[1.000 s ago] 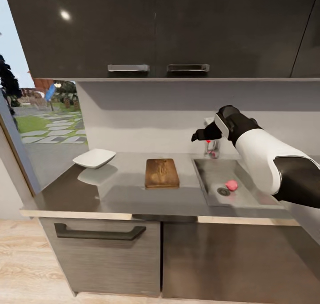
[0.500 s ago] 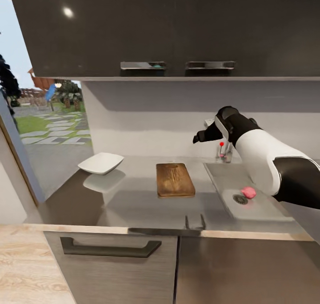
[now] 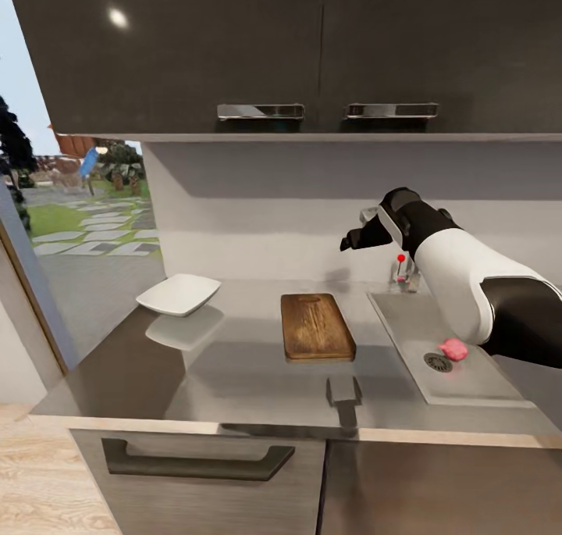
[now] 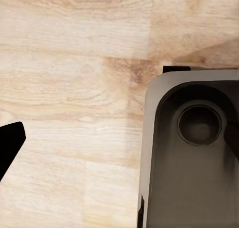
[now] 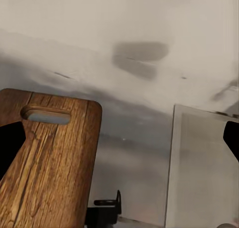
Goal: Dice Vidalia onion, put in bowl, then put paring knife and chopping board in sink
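Right arm (image 3: 468, 285) raised and bent above sink (image 3: 468, 386), right gripper (image 3: 355, 241) held over chopping board (image 3: 315, 328); jaws spread wide, empty; left gripper's jaws spread wide too

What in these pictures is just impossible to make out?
- Head view: the right side of the sink is hidden behind the right arm.
- Head view: a small dark object at the front edge of the countertop is too small to identify.
- Left wrist view: all but the fingertips of the left gripper is cut off by the picture's edges.
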